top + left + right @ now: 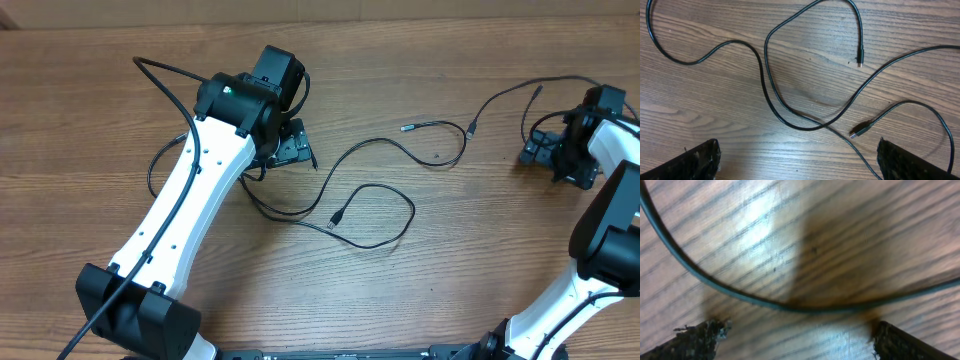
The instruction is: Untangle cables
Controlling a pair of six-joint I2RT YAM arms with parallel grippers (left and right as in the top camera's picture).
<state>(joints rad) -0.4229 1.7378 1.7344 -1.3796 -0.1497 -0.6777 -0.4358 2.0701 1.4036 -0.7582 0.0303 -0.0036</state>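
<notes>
Reaching to grasp: my right gripper (799,340) gapes over a cable (790,307), my left gripper (797,162) gapes too; next, I lower and pinch.

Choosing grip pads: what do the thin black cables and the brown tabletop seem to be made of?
Thin black cables: likely a rubber or plastic sheath with a faint sheen; they lie in soft loops. Brown tabletop: wood or wood-look laminate, smooth; grain lines with patches of glare.

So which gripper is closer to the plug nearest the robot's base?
Left. The left gripper is close by the plug; the right gripper is far off, opposite side.
</notes>
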